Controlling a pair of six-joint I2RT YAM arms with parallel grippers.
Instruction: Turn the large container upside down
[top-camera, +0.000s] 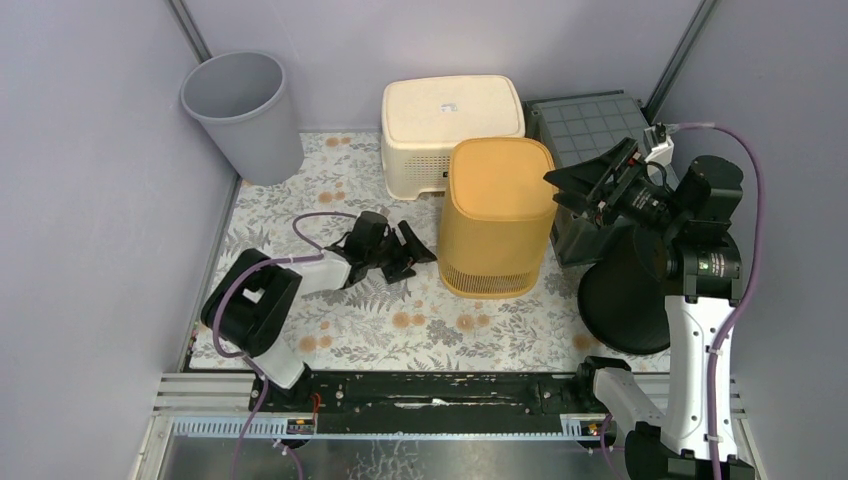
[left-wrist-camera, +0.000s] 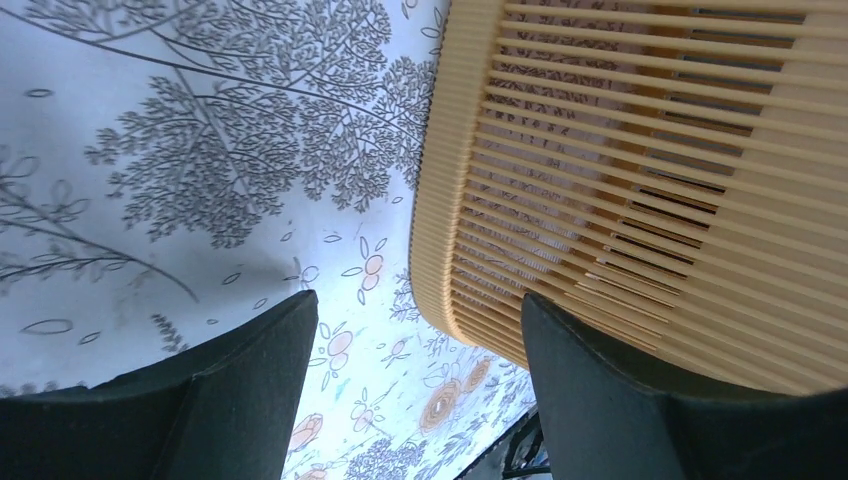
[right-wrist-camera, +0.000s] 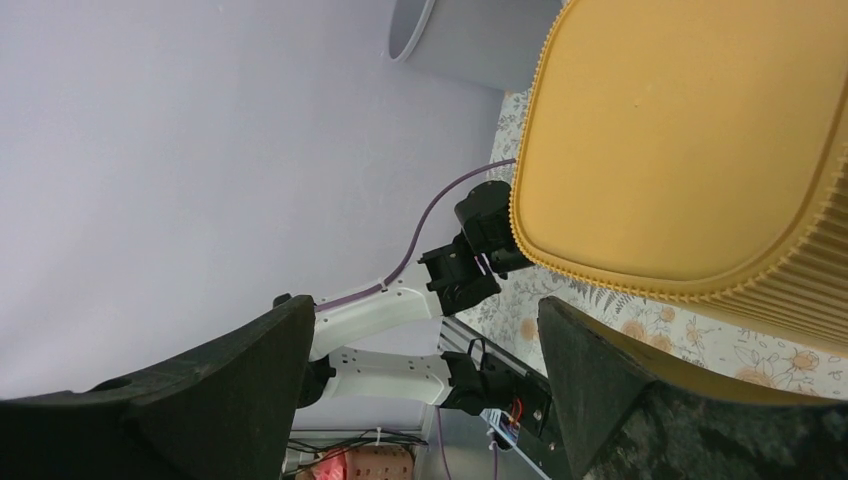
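Observation:
The large container (top-camera: 498, 215) is a tall yellow ribbed basket in the middle of the floral table. It stands with its closed flat face up and its slatted end on the table. My left gripper (top-camera: 420, 264) is open and empty, low by the basket's left bottom edge. The left wrist view shows the slats (left-wrist-camera: 650, 180) just beyond the open gripper (left-wrist-camera: 418, 300). My right gripper (top-camera: 553, 190) is open and empty at the basket's upper right side. In the right wrist view the gripper (right-wrist-camera: 425, 305) is beside the flat top (right-wrist-camera: 690, 140).
A cream container (top-camera: 450, 130) stands right behind the yellow one. A dark grey crate (top-camera: 590, 130) is at the back right, a black round item (top-camera: 620, 300) below it. A grey bin (top-camera: 245, 115) stands at the back left. Walls close in on both sides.

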